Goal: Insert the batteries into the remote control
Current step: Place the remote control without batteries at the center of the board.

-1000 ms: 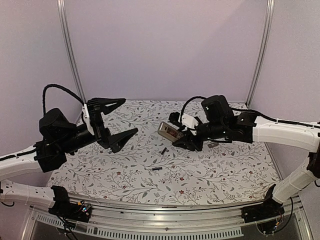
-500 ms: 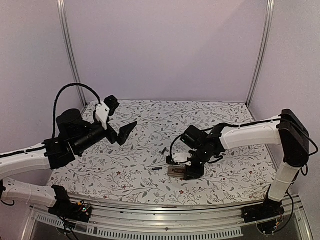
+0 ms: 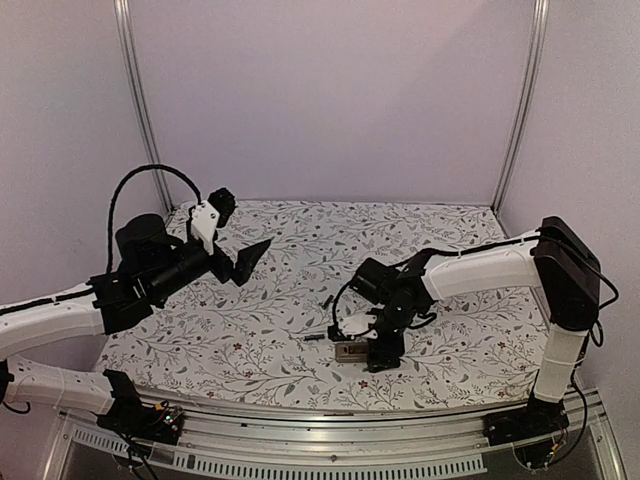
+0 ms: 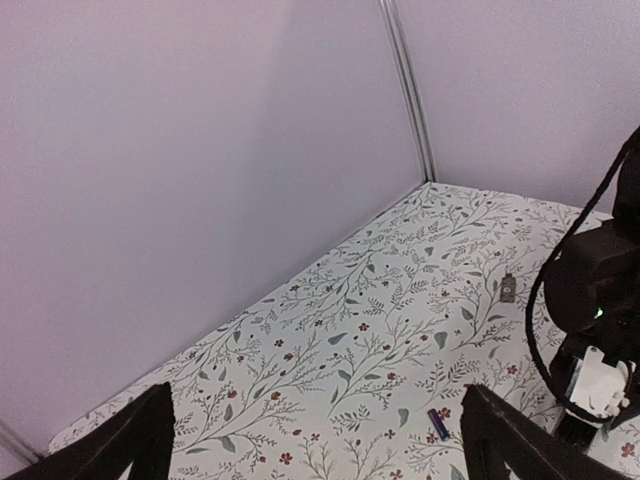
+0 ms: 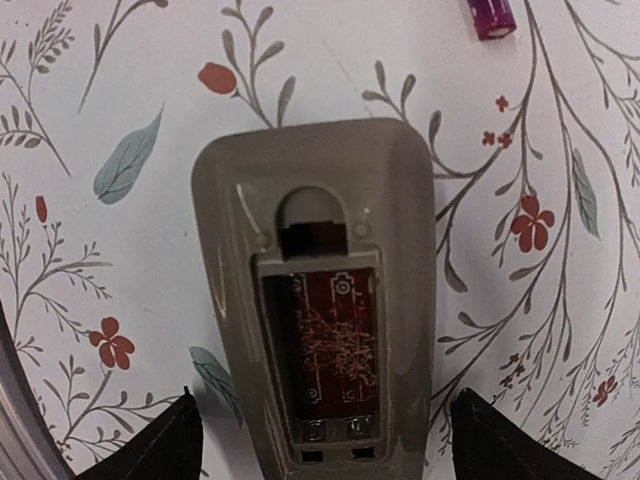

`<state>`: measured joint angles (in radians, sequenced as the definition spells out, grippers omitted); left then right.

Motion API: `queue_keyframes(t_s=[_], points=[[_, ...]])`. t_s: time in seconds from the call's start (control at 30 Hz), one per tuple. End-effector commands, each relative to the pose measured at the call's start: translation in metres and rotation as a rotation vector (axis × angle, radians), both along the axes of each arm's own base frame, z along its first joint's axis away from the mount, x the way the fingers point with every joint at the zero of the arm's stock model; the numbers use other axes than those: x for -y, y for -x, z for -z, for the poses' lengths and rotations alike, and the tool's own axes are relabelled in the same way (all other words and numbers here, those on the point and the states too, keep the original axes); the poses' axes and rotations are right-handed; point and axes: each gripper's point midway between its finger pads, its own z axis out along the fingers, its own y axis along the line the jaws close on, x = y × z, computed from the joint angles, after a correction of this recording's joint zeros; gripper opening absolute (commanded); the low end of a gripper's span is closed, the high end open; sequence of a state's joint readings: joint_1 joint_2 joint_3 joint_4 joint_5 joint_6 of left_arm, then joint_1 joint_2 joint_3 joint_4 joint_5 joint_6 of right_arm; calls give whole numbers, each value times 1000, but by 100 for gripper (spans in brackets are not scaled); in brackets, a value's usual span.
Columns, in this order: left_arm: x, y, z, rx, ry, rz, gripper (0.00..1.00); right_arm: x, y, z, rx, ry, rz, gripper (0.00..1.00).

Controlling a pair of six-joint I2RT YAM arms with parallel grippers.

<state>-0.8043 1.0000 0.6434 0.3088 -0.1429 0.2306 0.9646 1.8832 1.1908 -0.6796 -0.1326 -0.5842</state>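
Note:
The remote control (image 5: 310, 290) lies on the flowered table, grey-tan back up, its battery bay uncovered and empty. My right gripper (image 5: 322, 425) hovers right over it, open, with a finger on each side of the remote and a gap to both. In the top view the remote control (image 3: 347, 351) sits under that gripper (image 3: 364, 346). One of the batteries (image 3: 314, 338) lies just left of the remote, and its purple end (image 5: 490, 15) shows in the right wrist view. A second battery (image 3: 326, 299) (image 4: 437, 424) lies farther back. My left gripper (image 3: 240, 230) (image 4: 315, 440) hangs open and empty above the table's left side.
A small grey flat piece (image 4: 508, 288) lies on the table towards the back right. The right arm (image 3: 480, 270) reaches across the right half of the table. Purple walls and metal posts (image 3: 140, 110) close in the back and sides.
My right gripper brought the remote down from mid-air onto the table near the front, then opened and let it go. The left arm swung slightly back and has since held still.

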Motion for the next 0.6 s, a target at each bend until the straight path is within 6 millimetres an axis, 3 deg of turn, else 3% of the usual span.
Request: queue_keyframes(t_s=[0.0,0.03,0.13,0.2,0.33,0.43,0.53,0.57], points=[[-2,-2,3,-24,4,10,100,1,-2,1,11,39,-18,93],[-2,-2,3,-28,5,13,99,-2,-3,-5,22,21,-22,98],[-2,-2,3,-32,5,20,100,-20,-9,-31,55,-68,-40,99],[-3,-2,2,-32,8,18,100,-36,-14,-59,81,-161,-49,99],[-8,-4,-7,-25,37,3,100,-77,-20,-144,141,-476,-60,99],[-18,-11,-14,-34,72,-32,100,-97,-41,-201,162,-760,40,99],[-32,-22,-18,-43,101,-98,100,-110,-53,-216,116,-853,129,99],[-37,-25,-18,-47,109,-122,100,-113,-63,-206,120,-822,169,99]])
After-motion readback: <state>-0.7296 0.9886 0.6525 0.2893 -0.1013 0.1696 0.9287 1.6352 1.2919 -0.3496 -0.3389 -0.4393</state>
